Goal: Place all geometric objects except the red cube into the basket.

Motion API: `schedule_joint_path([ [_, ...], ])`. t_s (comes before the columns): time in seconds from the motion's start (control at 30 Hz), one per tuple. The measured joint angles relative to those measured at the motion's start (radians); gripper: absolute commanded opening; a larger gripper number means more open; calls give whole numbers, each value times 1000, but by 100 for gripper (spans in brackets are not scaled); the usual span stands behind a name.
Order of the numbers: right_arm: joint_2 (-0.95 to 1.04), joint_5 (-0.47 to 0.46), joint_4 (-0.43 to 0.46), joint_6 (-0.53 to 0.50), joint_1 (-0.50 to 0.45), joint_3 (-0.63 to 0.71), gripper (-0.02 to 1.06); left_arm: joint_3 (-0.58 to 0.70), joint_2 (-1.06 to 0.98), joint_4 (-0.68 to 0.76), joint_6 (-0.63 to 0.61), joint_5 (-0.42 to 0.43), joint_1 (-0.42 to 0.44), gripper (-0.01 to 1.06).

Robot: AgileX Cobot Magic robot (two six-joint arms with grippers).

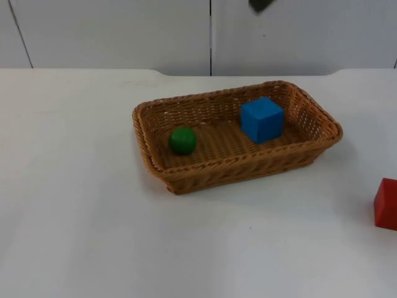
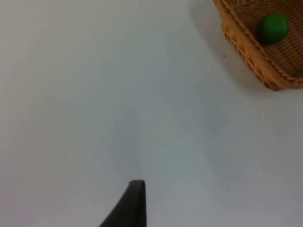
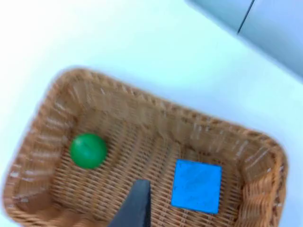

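A woven brown basket point(image 1: 186, 180) stands mid-table. Inside it lie a green ball point(image 1: 182, 140) at the left and a blue cube point(image 1: 261, 119) at the right. The red cube point(image 1: 386, 203) rests on the table at the right edge, apart from the basket. My right gripper point(image 1: 260, 5) hangs high above the basket's far side; its wrist view looks down on the basket point(image 3: 255, 198), the green ball point(image 3: 88, 150) and the blue cube point(image 3: 197, 185). My left gripper point(image 2: 132, 203) waits over bare table to the left of the basket point(image 2: 246, 47), with the green ball point(image 2: 273, 28) in sight.
The white table point(image 1: 93, 217) ends at a grey partition wall point(image 1: 124, 31) behind the basket. Open table surface lies left of and in front of the basket.
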Motion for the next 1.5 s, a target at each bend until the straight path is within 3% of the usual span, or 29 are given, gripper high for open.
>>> schedule_joint_path([
  [0.17, -110, 32, 48, 10, 0, 3, 89, 0, 0, 0, 0, 0, 0, 105],
  [0.33, -220, -15, 62, 10, 0, 117, 89, 0, 0, 0, 4, 0, 0, 105],
  [0.47, -371, -102, 65, 10, 0, 335, 89, 0, 0, 0, 9, 0, 0, 105],
  [0.5, -371, -102, 65, 10, 0, 335, 89, 0, 0, 0, 9, 0, 0, 105],
  [0.57, -501, -158, 65, 7, 0, 487, 89, 0, 0, 0, 15, 0, 0, 105],
  [0.77, -790, -198, 65, 1, 0, 720, 89, 0, -59, -8, 17, 0, 0, 105],
  [1.3, -1533, -187, 65, 15, 0, 1216, 89, 0, -524, -32, 17, 94, 0, 105],
  [1.5, -1751, -98, 32, 92, 0, 1339, 89, 0, -668, 0, -24, 179, 0, 105],
])
